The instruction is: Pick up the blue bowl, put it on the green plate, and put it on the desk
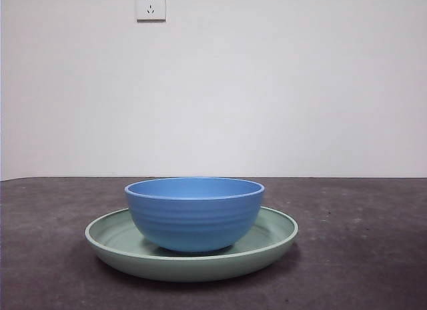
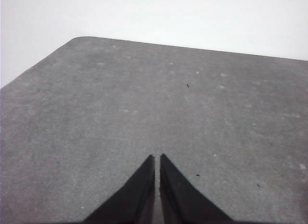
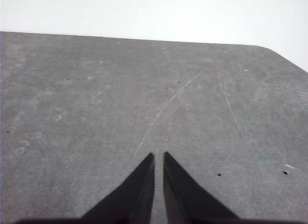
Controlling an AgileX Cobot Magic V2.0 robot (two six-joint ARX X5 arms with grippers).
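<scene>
In the front view, the blue bowl (image 1: 194, 213) sits upright inside the green plate (image 1: 275, 240), roughly at its middle, its base touching the plate's floor. The plate lies flat on the dark, speckled tabletop (image 1: 360, 257), with its low rim showing all around the bowl. Behind them stands a plain white wall with a white socket (image 1: 151, 5) high up. No arm or gripper shows in this view.

In the left wrist view, the left gripper (image 2: 157, 156) hangs over a bare stretch of tabletop (image 2: 96, 113) near a rounded corner. Its two black jaws are pressed almost together, with only a thin slit between the tips; they hold nothing and touch nothing. Neither bowl nor plate appears here.

In the right wrist view, the right gripper (image 3: 159, 154) is likewise over bare tabletop (image 3: 72, 113), which is marked with faint pale scratches (image 3: 168, 101) and a few dark specks. Its jaws are drawn close with a narrow gap between the tips, empty and pinching nothing. The bowl and plate are out of this view too
</scene>
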